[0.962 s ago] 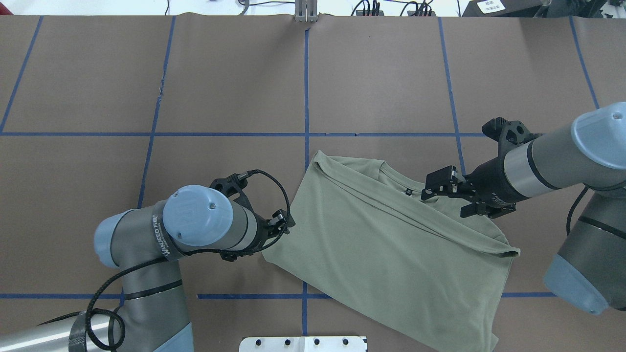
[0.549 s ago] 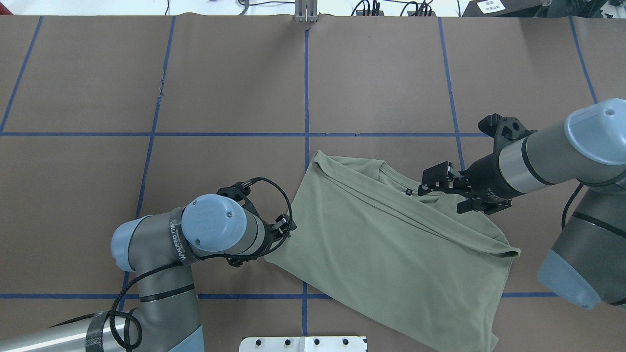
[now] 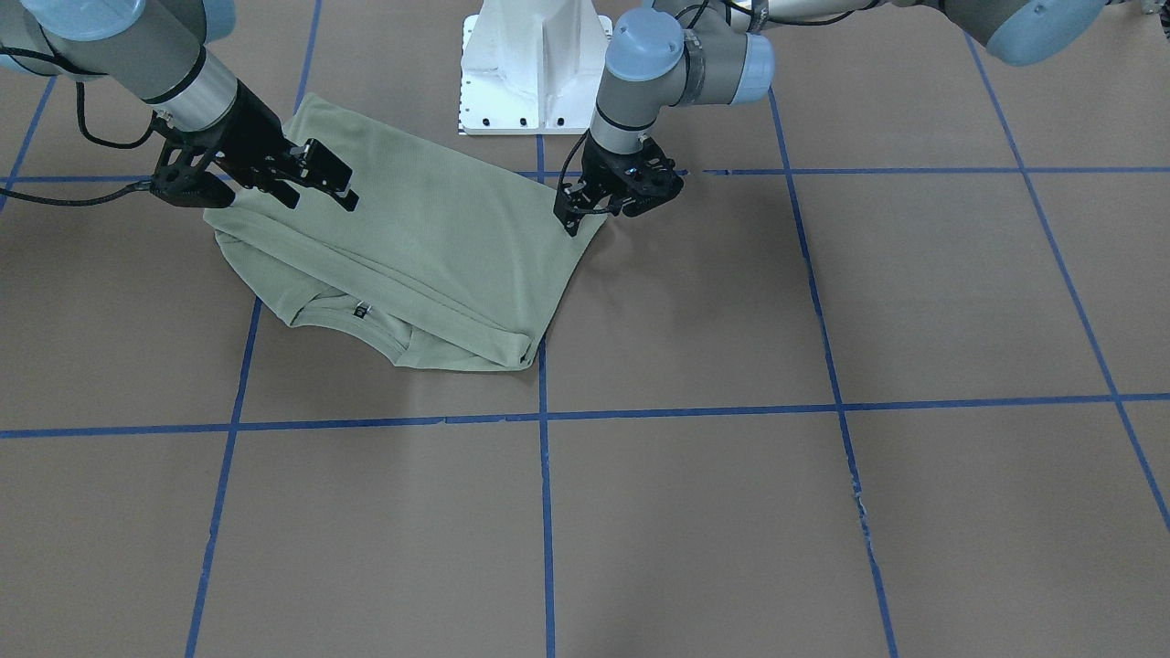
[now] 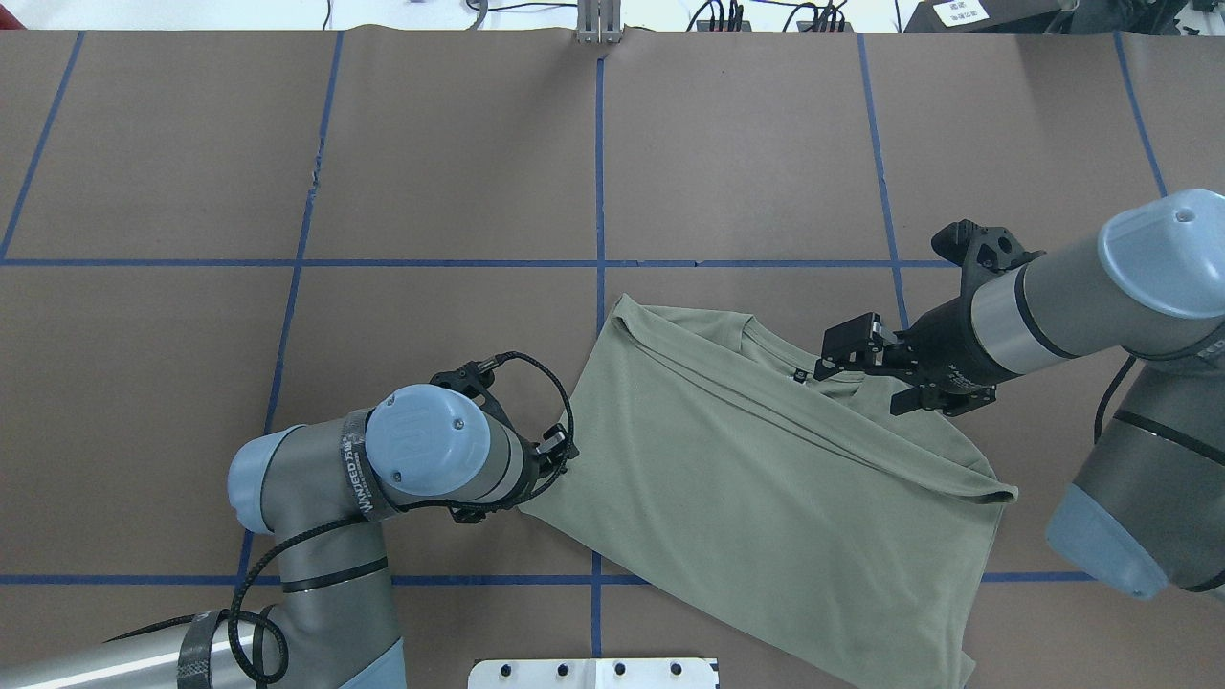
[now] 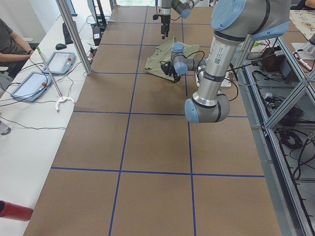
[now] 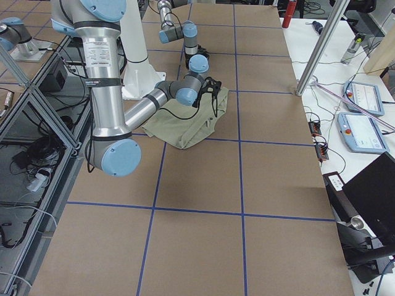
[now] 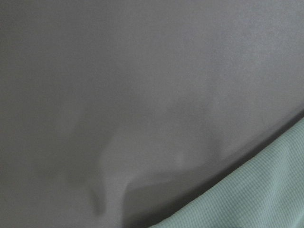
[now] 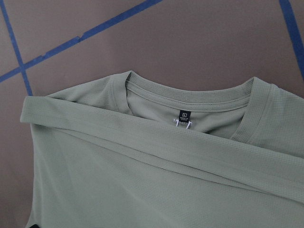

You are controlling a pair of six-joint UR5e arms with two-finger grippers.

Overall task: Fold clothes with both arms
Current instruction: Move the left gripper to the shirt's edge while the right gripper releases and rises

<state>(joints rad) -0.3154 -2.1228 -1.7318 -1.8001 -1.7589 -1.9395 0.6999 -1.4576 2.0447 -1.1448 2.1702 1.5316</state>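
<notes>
Fingers of the right gripper [image 4: 859, 379] stand wide apart, the shirt [image 4: 766, 478] collar beneath them. Left gripper [image 4: 561, 452] fingers meet its edge; I cannot tell their spread.

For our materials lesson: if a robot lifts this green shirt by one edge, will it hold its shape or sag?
Probably sag: the shirt is thin knit lying in soft folds. Likely light, since its layers lie nearly flat. The folded-over band below the neck may slip open.

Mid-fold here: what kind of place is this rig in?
Probably a robotics lab cell: a table taped with a blue grid, teach pendants on a side bench, aluminium framing and loose cables.
</notes>
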